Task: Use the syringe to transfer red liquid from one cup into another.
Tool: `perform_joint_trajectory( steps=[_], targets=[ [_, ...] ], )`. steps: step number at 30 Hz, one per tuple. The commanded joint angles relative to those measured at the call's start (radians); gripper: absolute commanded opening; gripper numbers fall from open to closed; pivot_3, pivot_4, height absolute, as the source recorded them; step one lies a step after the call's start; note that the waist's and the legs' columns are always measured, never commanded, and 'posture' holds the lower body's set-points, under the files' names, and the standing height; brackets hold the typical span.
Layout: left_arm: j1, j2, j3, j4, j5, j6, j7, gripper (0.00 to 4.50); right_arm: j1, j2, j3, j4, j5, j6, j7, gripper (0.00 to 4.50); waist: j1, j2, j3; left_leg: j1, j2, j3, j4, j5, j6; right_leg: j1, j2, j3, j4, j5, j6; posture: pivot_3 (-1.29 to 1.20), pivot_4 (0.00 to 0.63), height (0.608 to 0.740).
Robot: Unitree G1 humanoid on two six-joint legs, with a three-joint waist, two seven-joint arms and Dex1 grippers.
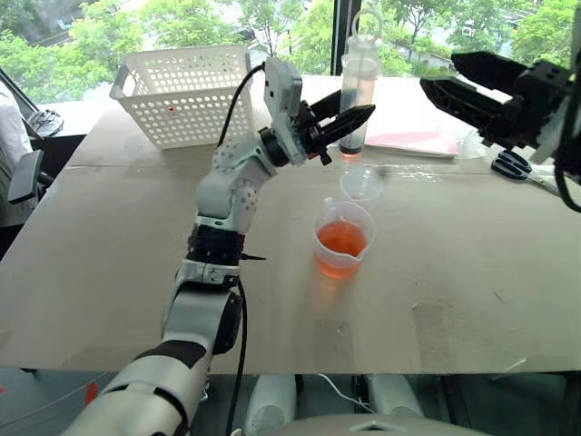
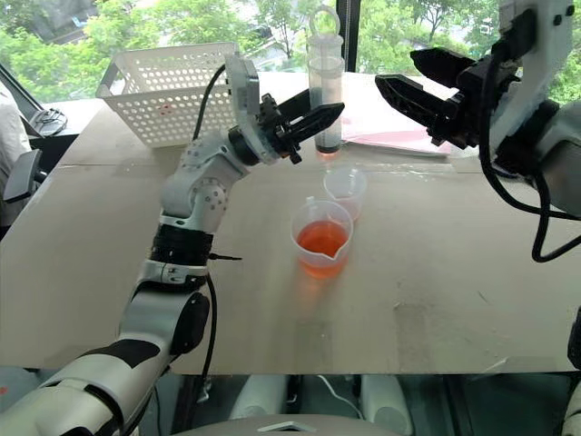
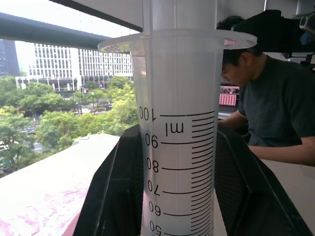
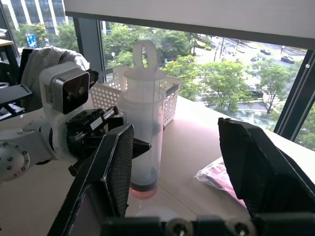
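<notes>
Above the desk [image 1: 454, 300], your left end effector [image 1: 349, 123] is clamped on the syringe [image 1: 359, 86], held upright w/ a bit of red liquid [image 4: 142, 187] at its bottom, over the small cup [image 1: 361, 184]. Just in front sits the larger cup [image 1: 343, 239], part-full of red liquid. Your right end effector [image 2: 413, 77] hangs near the syringe, fingers apart, not touching it. White basket [image 1: 186, 91] sits behind at left; scissors [image 1: 510, 164] at far right.
</notes>
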Motion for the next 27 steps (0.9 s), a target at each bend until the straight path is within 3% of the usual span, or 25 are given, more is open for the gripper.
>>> perform_joint_trajectory(
  steps=[1, 8, 18, 23, 27],
  targets=[
    [-0.042, -0.032, 0.012, 0.104, 0.032, -0.135, -0.062, 1.32, -0.039, 0.023, 0.02, 0.012, -0.107, -0.02, -0.003, 2.92, 0.0, 0.0, 0.0, -0.002, 0.0, -0.001, 0.0, 0.0, 0.0, -0.001, 0.0, -0.001, 0.0, 0.0, 0.0, 0.0, 0.15, 0.74],
    [-0.022, -0.091, 0.006, 0.219, 0.075, -0.277, -0.131, 1.32, -0.083, 0.09, 0.099, 0.007, -0.252, 0.008, 0.012, 2.92, 0.001, 0.0, 0.0, -0.012, 0.0, -0.001, 0.001, 0.0, 0.0, -0.01, 0.0, -0.002, 0.0, 0.0, 0.0, 0.0, 0.15, 0.74],
    [0.013, -0.117, -0.008, 0.184, 0.115, -0.299, -0.113, 1.32, -0.122, 0.158, 0.172, 0.016, -0.445, 0.055, 0.017, 2.92, 0.001, 0.0, 0.0, -0.011, 0.0, -0.002, 0.001, 0.0, 0.0, -0.01, 0.0, -0.003, 0.001, 0.0, 0.0, 0.0, 0.15, 0.74],
    [0.023, -0.123, -0.004, 0.166, 0.124, -0.292, -0.093, 1.32, -0.138, 0.2, 0.147, -0.005, -0.441, 0.113, 0.041, 2.92, 0.001, 0.0, 0.0, -0.011, 0.0, -0.002, 0.001, 0.0, 0.0, -0.01, 0.0, -0.003, 0.001, 0.001, 0.0, 0.0, 0.15, 0.74],
    [0.015, -0.121, 0.006, 0.175, 0.128, -0.285, -0.075, 1.32, -0.118, 0.161, 0.079, -0.063, -0.364, 0.21, 0.094, 2.92, 0.003, 0.0, 0.0, -0.012, 0.001, -0.003, 0.001, 0.0, 0.0, -0.01, -0.001, -0.004, 0.002, 0.001, 0.0, 0.0, 0.15, 0.74]
  ],
)
